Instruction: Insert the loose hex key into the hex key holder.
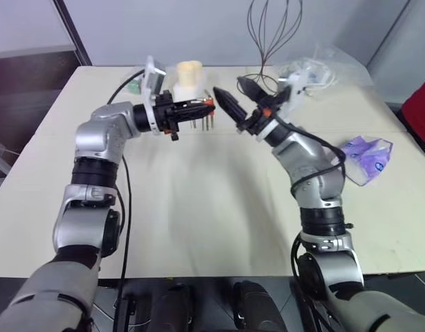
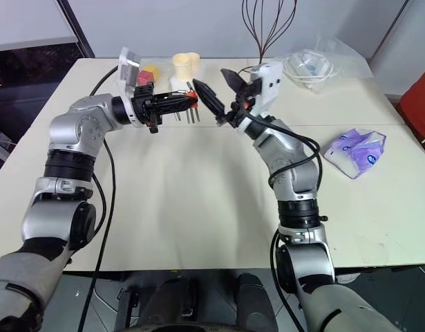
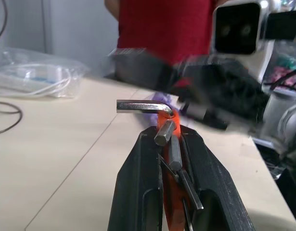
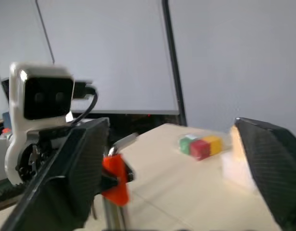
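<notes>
Left claw (image 3: pixel 173 144): black fingers clamped on holder, held above table, pointing right.
Holder (image 3: pixel 168 137): red-orange block pinched between those fingers, tip poking out; dark keys hanging from it in head views.
Key (image 3: pixel 144 107): grey L-rod seated at holder's tip, long leg sticking out sideways; looks inserted, depth hard to judge.
Right claw (image 1: pixel 231 95): fingers spread wide apart, empty, just right of holder, tips aimed at it.
Handling, key: light, stiff, smooth steel, likely slippery; best pinched on long leg near bend, pushed straight along slot.
Handling, holder: small hard plastic, light; grip across flat sides, clear of keys.
Table (image 1: pixel 198 207): pale top, bare under both arms.
Far side: cup (image 1: pixel 189 75), coloured blocks (image 4: pixel 200 145), bag with cable (image 2: pixel 310 66).
Right: purple tissue pack (image 1: pixel 367 158).
</notes>
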You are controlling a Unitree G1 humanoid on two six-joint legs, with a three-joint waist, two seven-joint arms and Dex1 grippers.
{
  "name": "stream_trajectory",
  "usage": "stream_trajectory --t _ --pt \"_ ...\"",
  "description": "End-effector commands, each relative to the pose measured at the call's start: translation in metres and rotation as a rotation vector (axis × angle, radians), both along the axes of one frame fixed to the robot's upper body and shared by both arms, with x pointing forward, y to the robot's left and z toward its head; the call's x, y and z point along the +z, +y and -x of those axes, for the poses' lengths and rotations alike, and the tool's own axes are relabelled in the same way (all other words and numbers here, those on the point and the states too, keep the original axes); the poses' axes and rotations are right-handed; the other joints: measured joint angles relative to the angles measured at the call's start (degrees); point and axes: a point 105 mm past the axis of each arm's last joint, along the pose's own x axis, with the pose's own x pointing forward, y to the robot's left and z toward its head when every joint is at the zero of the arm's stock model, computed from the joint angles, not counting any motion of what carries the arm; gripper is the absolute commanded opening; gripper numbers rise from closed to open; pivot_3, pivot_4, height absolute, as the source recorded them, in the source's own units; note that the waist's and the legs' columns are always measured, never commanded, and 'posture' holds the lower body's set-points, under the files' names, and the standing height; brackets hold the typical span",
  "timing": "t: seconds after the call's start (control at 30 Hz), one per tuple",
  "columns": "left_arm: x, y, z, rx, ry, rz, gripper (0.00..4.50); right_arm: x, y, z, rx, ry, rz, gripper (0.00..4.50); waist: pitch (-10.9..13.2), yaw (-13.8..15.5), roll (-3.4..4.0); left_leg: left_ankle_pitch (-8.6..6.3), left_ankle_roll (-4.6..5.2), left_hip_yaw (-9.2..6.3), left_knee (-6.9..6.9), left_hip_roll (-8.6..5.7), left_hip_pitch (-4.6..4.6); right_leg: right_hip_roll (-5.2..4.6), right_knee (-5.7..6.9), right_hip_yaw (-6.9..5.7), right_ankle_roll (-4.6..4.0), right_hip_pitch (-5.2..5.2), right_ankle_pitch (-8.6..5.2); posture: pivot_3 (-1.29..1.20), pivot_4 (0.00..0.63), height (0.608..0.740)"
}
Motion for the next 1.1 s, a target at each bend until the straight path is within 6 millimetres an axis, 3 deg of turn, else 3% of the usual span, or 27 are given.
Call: stream_trajectory --t 0.03,0.17,0.33,0.63,0.93,1.1 --pt "0.004 0.007 0.002 0.011 -0.027 -0.004 0.00 0.017 -0.009 0.020 0.033 -0.082 0.022 4.45 0.0 0.0 0.00 0.00 0.00 0.00 0.00 0.00 0.00 0.00 0.00 0.00 0.00 0.00 0.00 0.00 0.150 0.740" --pt "-0.016 0.022 0.003 0.046 0.101 0.020 0.00 -0.002 -0.007 0.043 0.118 -0.113 0.281 4.45 0.0 0.0 0.00 -0.01 0.02 0.01 0.00 0.00 0.00 0.00 -0.01 0.00 0.00 0.01 0.00 0.00 0.150 0.740" --pt "-0.065 0.038 0.010 0.105 0.338 0.007 0.00 -0.038 -0.004 0.065 0.213 -0.136 0.624 4.45 0.0 -0.1 0.00 -0.03 0.06 0.03 0.01 0.03 0.01 0.04 -0.03 0.01 0.01 0.02 -0.01 0.00 0.150 0.740" --pt "-0.121 0.048 0.002 0.196 0.553 -0.050 0.00 -0.077 0.001 0.078 0.327 -0.133 0.857 4.45 0.0 0.4 -0.06 -0.03 0.06 0.00 0.11 -0.02 0.02 -0.02 -0.10 -0.01 0.01 0.08 -0.01 0.00 0.150 0.740" --pt "-0.137 0.058 -0.012 0.286 0.541 -0.132 4.46 -0.080 0.001 0.076 0.315 -0.133 0.872 4.50 0.1 0.4 -0.12 -0.03 0.05 0.00 0.11 -0.01 0.01 -0.03 -0.10 -0.02 0.01 0.07 -0.01 0.00 0.150 0.740" --pt "-0.125 0.110 -0.025 0.516 0.322 -0.296 4.46 -0.082 -0.010 0.077 0.284 -0.105 0.880 4.50 0.1 0.1 -0.16 -0.02 0.03 -0.01 0.10 0.00 0.01 -0.04 -0.09 -0.02 0.01 0.02 -0.01 0.00 0.150 0.740"
